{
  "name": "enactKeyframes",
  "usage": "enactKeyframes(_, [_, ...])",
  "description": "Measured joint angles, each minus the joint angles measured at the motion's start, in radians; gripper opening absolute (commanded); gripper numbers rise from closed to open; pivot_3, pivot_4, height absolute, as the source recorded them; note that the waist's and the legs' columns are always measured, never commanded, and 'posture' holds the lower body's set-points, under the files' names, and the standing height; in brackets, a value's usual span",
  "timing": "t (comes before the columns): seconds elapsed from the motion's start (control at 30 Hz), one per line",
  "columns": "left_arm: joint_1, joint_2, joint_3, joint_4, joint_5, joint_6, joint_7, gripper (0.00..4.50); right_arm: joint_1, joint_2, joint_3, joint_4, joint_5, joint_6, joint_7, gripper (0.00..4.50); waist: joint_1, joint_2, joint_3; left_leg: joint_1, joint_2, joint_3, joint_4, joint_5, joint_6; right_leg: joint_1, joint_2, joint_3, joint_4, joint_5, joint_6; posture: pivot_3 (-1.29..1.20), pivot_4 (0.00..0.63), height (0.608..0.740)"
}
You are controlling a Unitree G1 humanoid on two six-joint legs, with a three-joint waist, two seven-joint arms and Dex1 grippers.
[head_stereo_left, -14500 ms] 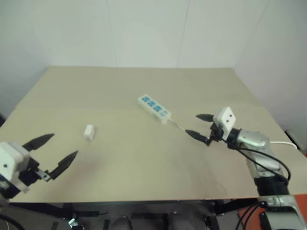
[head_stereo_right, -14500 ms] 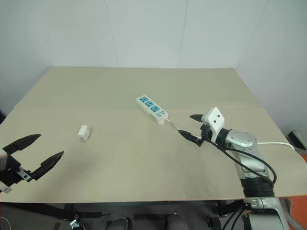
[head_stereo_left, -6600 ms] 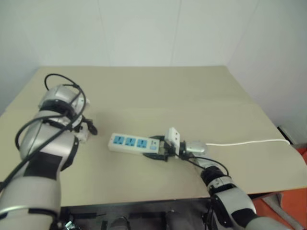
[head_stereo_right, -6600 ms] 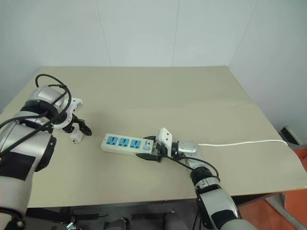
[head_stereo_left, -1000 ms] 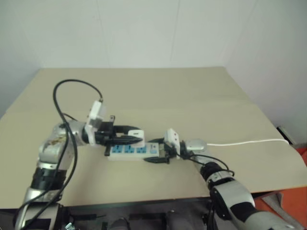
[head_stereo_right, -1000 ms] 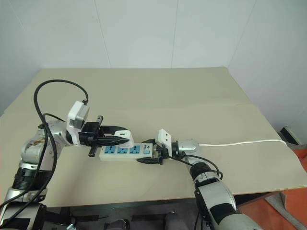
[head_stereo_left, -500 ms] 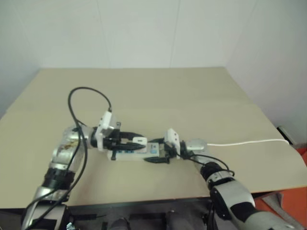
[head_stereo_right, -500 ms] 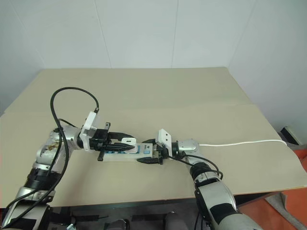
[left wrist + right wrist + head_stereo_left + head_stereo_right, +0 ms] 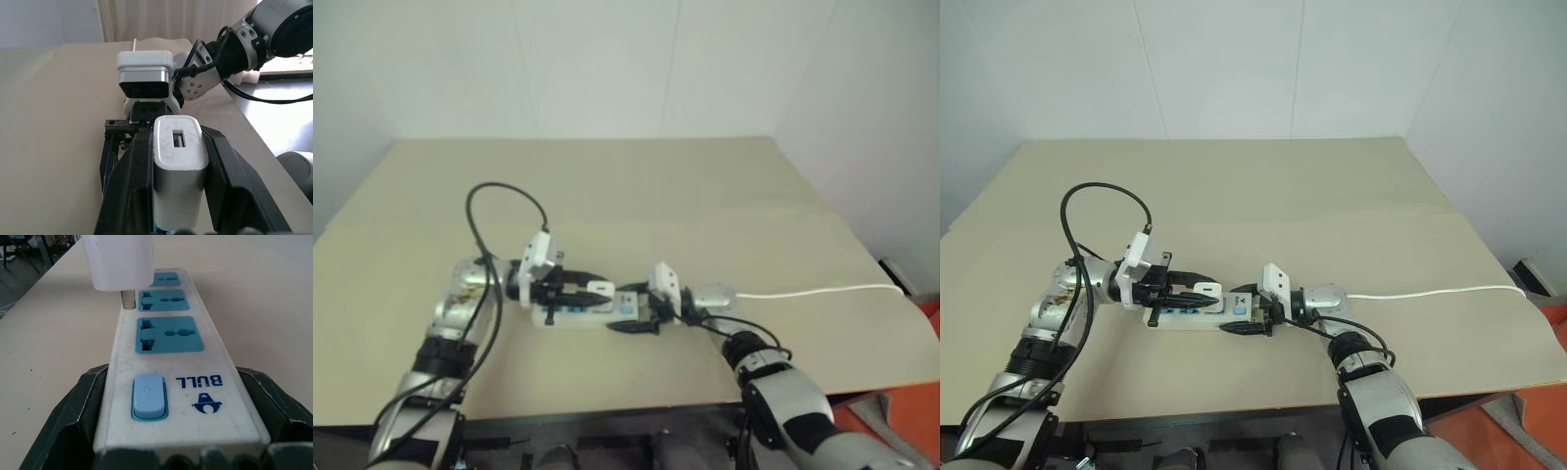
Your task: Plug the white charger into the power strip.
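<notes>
Our left gripper [image 9: 1197, 291] is pinching the charger [image 9: 177, 169] between its two black fingers [image 9: 128, 186], one pressed against each side of the white body. We hold it just above the strip [image 9: 166, 362], over the middle of its row of blue sockets [image 9: 168, 335]; in the right wrist view a metal prong [image 9: 128, 298] hangs from the charger's underside beside the strip's edge, close to the surface, and we cannot tell whether it has entered a socket. Our right gripper [image 9: 1249, 311] is spread wide around the strip's switch end, its fingers [image 9: 73, 416] lying against both long sides of the bar, next to the blue switch [image 9: 148, 395] and the printed brand mark. The two grippers face each other along the strip, near but apart. The strip lies flat on the beige table [image 9: 1332, 196], towards its near edge, roughly midway across. A thin white cable [image 9: 1430, 290] runs from behind our right wrist across the table to its right edge. A black cable [image 9: 1102, 196] loops up above our left arm.
</notes>
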Motion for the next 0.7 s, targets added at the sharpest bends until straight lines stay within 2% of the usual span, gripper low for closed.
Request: enactKeyframes(0.7, [-0.018, -0.018, -0.003, 0.065, 0.027, -0.02, -0.001, 1.01, 0.004, 0.003, 0.0, -0.007, -0.001, 0.0, -0.008, 3.43, 0.0, 0.0, 0.0, 0.0, 0.0, 0.0, 0.0, 0.0, 0.0, 0.0, 0.0, 0.0, 0.0, -0.003, 0.005, 0.0, 0.15, 0.74])
